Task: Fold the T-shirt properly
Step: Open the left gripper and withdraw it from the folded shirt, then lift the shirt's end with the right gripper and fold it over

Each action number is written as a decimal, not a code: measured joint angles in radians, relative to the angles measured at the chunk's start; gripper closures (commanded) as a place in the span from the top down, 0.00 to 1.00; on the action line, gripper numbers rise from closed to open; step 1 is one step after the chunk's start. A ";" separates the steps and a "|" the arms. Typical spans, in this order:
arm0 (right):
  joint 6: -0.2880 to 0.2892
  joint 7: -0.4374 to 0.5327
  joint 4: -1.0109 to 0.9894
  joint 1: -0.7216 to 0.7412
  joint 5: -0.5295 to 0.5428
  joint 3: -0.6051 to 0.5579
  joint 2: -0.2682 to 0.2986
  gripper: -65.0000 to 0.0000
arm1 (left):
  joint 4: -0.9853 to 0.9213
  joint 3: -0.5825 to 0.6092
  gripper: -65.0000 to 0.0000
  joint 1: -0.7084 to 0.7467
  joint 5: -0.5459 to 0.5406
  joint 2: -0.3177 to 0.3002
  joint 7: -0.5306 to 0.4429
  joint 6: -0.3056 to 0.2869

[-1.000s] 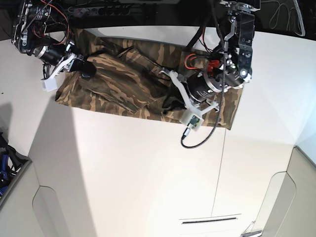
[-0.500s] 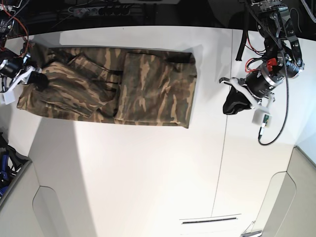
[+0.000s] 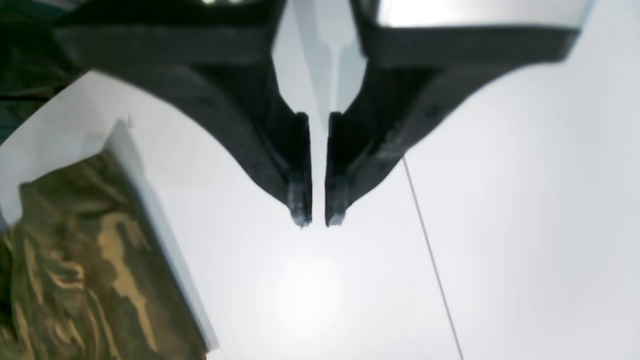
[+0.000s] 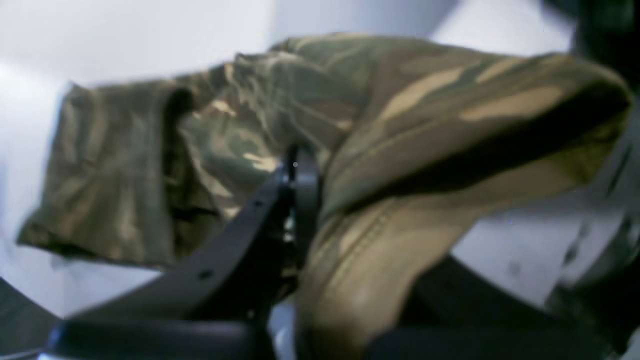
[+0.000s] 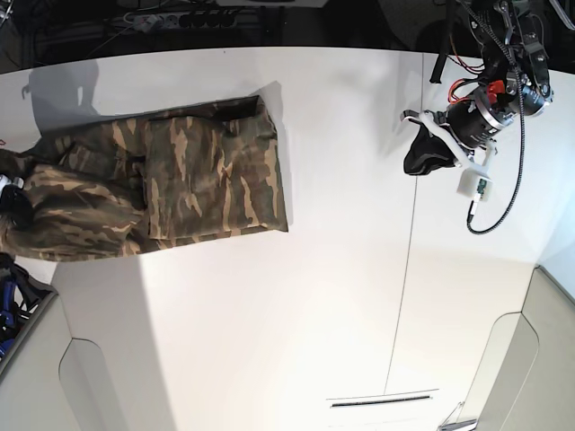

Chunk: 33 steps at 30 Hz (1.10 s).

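The camouflage T-shirt [image 5: 171, 184] lies folded at the left of the white table [image 5: 359, 314], its left part bunched. My right gripper [image 5: 13, 203] is at the view's far left edge, shut on the T-shirt's left end. In the right wrist view the T-shirt [image 4: 410, 100] is pinched in the gripper [image 4: 320, 210] and drapes over the black fingers [image 4: 295, 185]. My left gripper [image 5: 415, 160] hangs over bare table at the right, well clear of the T-shirt. In the left wrist view it [image 3: 318, 216] is shut and empty, with a T-shirt corner [image 3: 75, 270] at lower left.
A thin seam [image 5: 409, 269] runs down the table right of the middle. Blue items [image 5: 9, 301] sit off the table's left edge. Cables and a power strip [image 5: 171, 16] lie behind the far edge.
My right gripper has pulled the T-shirt further left, so its right edge now lies left of the middle. My left gripper has shifted slightly up and stays empty at the right.
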 measured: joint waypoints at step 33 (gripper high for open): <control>-0.082 0.126 0.285 0.025 -0.709 -0.953 -0.348 0.16 | 0.000 0.000 0.08 0.020 -0.030 0.000 0.030 -0.001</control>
